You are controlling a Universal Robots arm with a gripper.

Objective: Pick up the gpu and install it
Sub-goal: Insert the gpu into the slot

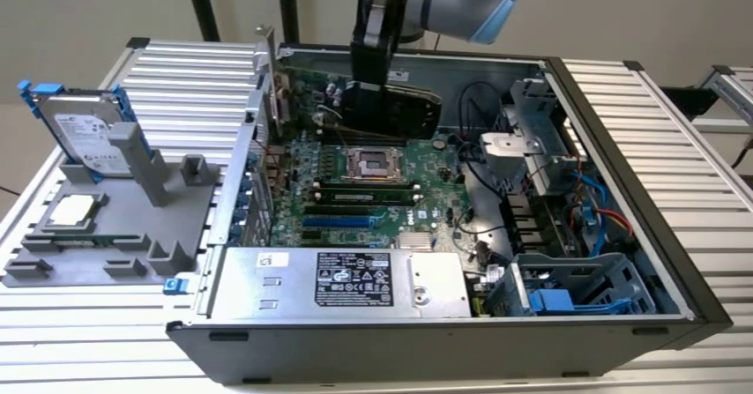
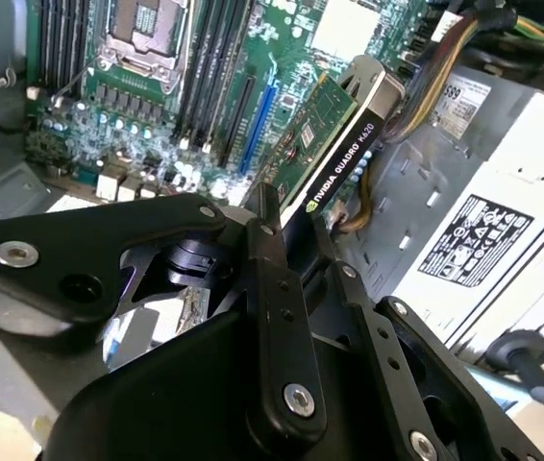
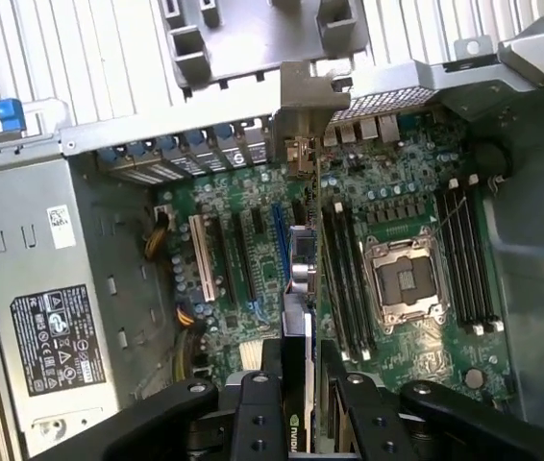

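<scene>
My gripper point(image 1: 376, 84) is shut on the gpu point(image 1: 406, 112) and holds it edge-down above the far part of the open computer case point(image 1: 612, 130). In the exterior view the card's black shroud faces the camera. The second wrist view shows the gpu point(image 2: 334, 154) with its green board and black edge, clamped between the black fingers point(image 2: 264, 245). In the first wrist view the gpu point(image 3: 301, 274) runs edge-on over the motherboard point(image 3: 397, 192), beside the blue slot point(image 3: 277, 235), and its silver end bracket point(image 3: 304, 101) reaches the case's rear slot openings.
Inside the case are the power supply point(image 1: 353, 279), the empty processor socket point(image 1: 374, 160), memory sticks point(image 1: 359, 196), loose cables point(image 1: 588, 209) and a drive cage point(image 1: 577, 293). A grey fixture point(image 1: 106, 235) at the exterior view's left holds a hard drive point(image 1: 88, 134) and a square chip point(image 1: 73, 209).
</scene>
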